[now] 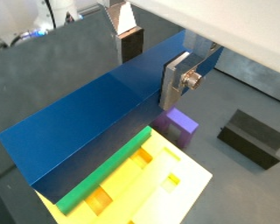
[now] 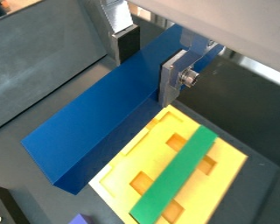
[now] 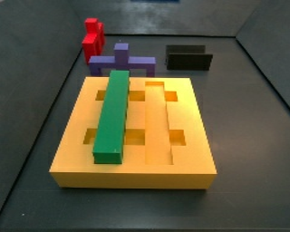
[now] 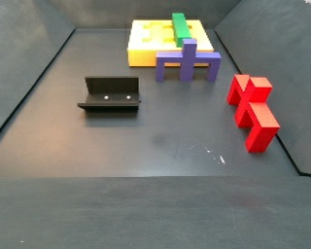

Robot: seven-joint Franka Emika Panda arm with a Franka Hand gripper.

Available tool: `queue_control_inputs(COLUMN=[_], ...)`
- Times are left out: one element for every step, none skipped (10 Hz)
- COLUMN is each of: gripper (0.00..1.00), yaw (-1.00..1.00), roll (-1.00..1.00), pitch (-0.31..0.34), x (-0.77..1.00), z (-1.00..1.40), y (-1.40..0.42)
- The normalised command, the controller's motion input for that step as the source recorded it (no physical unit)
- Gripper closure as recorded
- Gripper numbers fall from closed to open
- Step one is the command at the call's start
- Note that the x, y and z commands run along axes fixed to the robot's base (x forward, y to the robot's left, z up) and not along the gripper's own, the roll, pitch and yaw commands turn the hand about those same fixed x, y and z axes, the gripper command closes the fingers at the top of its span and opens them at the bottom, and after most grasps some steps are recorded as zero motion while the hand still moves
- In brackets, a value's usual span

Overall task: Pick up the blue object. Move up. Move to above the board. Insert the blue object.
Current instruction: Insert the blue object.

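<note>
The gripper [image 1: 150,54] shows only in the two wrist views, where its flat silver fingers [image 2: 174,77] are clamped on the blue object [image 1: 90,118], a long dark blue bar. One finger presses each broad face of the bar near one end, and the rest of the bar juts out well beyond the fingers. The bar hangs in the air above the board [image 2: 224,166], clear of its top surface. In a wrist view [image 2: 101,131] its free end reaches past the board's edge over the dark floor.

The board [image 3: 184,122] is a thick yellow slab lying flat on the floor, with long grooves and rectangular cut-outs in its top. A green bar [image 3: 112,113] lies lengthwise in one groove, toward one long side of the board; the grooves next to it are open. Both wrist views catch this green bar [image 1: 101,171] below the blue one.

A purple cross-shaped block [image 3: 120,63] stands just beside one short end of the board, touching or nearly touching it. A red block [image 3: 93,39] stands a little further off on that side. The fixture [image 4: 110,94], a dark bracket on a base plate, sits on the floor apart from the board. Neither side view shows the gripper or the blue bar.
</note>
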Motion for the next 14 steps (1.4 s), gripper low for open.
queue_control_inputs(gripper=[1.0,1.0,1.0,1.0,1.0,1.0,1.0,1.0,1.0,1.0,1.0,1.0,1.0,1.0], yaw=[0.21,0.18,0.22,0.28,0.29,0.3,0.33,0.15,0.0,-0.25,-0.36,-0.25,-0.05,-0.09], roll=[0.07,0.0,0.0,0.0,0.03,0.07,0.16,0.16,0.2,0.16,0.19,0.01,0.0,0.0], pitch=[-0.049,-0.069,-0.066,-0.07,-0.047,-0.033,-0.056,-0.077,-0.099,-0.187,-0.137,-0.237,-0.18,-0.12], x=[0.69,0.64,0.61,0.57,0.55,0.51,0.33,0.13,0.0,-0.26,-0.09,-0.14,0.0,-0.01], z=[-0.54,-0.93,-0.93,-0.79,-0.76,-0.83,-0.91,-0.91,-0.92,-0.75,-0.74,-0.66,-0.47,-0.43], y=[-0.09,-0.29,-0.21,-0.04,-0.01,-0.08,-0.13,-0.15,-0.24,-0.1,-0.04,0.0,0.1,0.04])
